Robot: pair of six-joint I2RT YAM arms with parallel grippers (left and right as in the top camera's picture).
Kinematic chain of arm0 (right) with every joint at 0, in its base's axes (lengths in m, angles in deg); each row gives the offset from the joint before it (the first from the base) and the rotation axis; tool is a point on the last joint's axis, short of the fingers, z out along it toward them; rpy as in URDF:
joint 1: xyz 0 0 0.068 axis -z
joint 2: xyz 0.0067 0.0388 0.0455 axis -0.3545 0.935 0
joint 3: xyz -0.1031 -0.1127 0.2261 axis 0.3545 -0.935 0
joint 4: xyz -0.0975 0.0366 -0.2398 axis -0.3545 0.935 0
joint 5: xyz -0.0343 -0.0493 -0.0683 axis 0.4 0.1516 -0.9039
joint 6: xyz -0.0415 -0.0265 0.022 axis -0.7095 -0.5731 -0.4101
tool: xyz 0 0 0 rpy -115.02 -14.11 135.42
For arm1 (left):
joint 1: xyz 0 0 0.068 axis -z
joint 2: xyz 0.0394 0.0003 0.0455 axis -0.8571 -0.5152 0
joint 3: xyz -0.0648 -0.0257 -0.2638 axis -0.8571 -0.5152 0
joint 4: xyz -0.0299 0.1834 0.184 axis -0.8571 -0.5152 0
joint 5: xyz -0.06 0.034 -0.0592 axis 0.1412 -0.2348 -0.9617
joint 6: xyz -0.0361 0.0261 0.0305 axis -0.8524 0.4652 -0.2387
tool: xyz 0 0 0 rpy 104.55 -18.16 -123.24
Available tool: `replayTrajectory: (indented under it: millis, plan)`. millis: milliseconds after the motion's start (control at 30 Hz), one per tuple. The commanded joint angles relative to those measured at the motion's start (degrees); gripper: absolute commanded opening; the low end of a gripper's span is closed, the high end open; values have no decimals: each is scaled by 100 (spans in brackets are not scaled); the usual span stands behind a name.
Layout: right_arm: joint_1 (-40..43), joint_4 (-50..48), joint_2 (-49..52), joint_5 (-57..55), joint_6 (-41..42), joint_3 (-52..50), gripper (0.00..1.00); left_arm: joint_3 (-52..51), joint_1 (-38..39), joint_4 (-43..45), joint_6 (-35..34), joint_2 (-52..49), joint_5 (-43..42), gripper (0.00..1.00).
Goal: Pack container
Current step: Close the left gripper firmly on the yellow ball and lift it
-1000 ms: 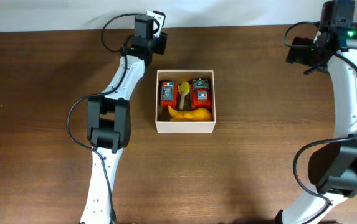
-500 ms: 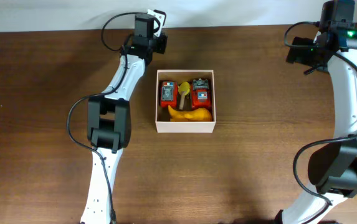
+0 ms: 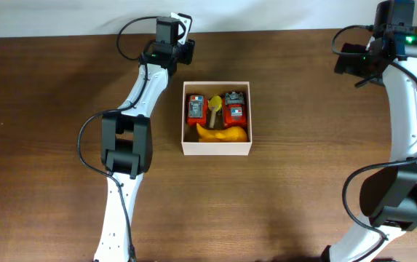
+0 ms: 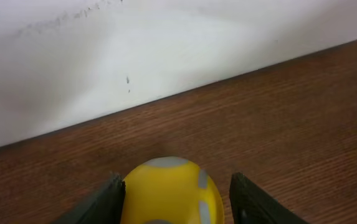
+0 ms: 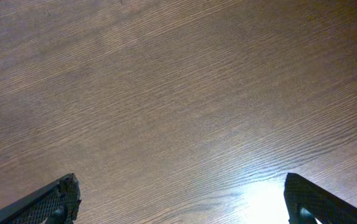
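Tabletop (image 3: 281, 204) first: brown wood shows broadly along the near side, between our two arm bases. Mid-table sits the container (image 3: 217, 151), square with white walls, well apart from every edge and with wood on all four sides. Inside we see two red toys (image 3: 196, 109) side by side toward the back and a yellow toy (image 3: 223, 134) along the front wall. Farther back, the right gripper (image 5: 181, 199) hangs spread wide over plain wood, nothing between its fingers. Farthest off, the left gripper (image 4: 175, 199) is right up at the back edge by the white wall (image 4: 134, 56). It has a yellow ball (image 4: 169, 183) with grey stripes between its fingers, but we can't tell if it's pinched or let go.
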Motion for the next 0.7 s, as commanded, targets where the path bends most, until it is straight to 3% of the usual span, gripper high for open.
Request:
replayTrajectory:
  millis: [0,533,667]
  plan:
    - [22,2,22,-50,68,-4,99,-81,52,-153,-15,-247,-136,56]
    - [22,2,22,-50,68,-4,99,-81,52,-267,-15,-352,-136,55]
    - [22,0,22,-50,68,-4,99,-81,52,-280,-15,-352,-133,45]
